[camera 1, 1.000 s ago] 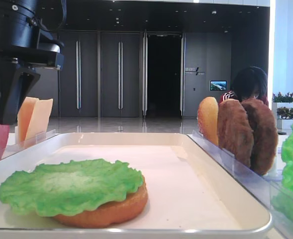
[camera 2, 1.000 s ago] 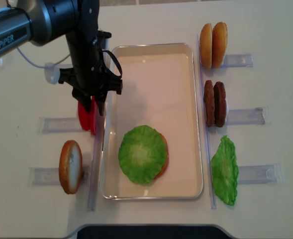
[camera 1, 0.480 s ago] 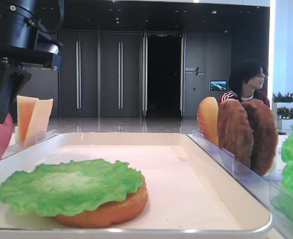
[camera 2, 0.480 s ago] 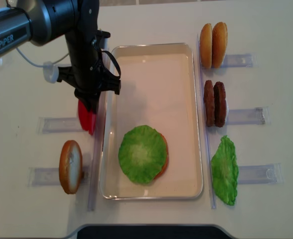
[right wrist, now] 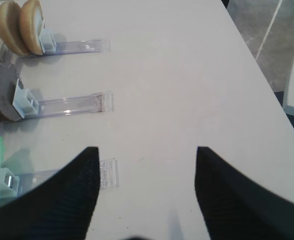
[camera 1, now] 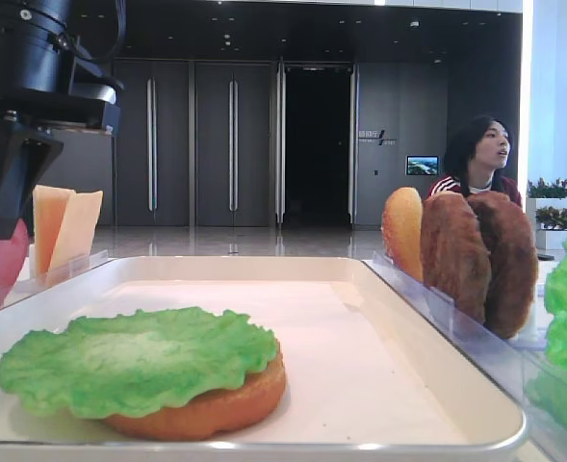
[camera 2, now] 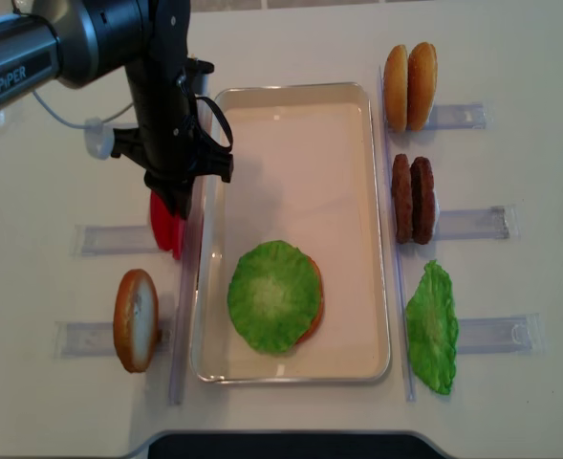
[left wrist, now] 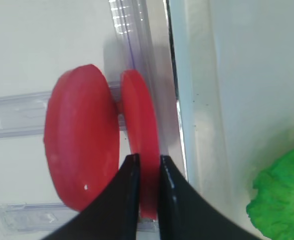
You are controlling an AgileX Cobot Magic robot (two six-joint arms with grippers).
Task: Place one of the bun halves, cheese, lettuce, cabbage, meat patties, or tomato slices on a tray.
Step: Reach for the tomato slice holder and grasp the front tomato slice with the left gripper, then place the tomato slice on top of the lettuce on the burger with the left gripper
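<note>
Since 1 second earlier, the left gripper point(left wrist: 146, 172) has gone from spread jaws to jaws pinched on the edge of 1 of the 2 tomato slices point(left wrist: 139, 145), the slice nearer the tray point(camera 2: 357, 229); the other slice point(left wrist: 79, 145) stands just beside the fingers on the far side from the tray. Both slices stand upright in a clear rack point(left wrist: 17, 112) directly under the gripper. The white tray lies just beside the gripper, and on it, toward its near end, a lettuce leaf point(camera 2: 273, 295) rests on a bun half point(camera 1: 216, 404). Another bun half point(camera 2: 135, 319) stands upright in the next rack, near the gripper. Across the tray, well apart from the hand, stand 2 bun halves point(camera 2: 410, 86), 2 meat patties point(camera 2: 413, 199) and another lettuce leaf point(camera 2: 432, 327). The right gripper point(right wrist: 144, 195) hovers over bare tabletop, jaws apart, holding nothing.
</note>
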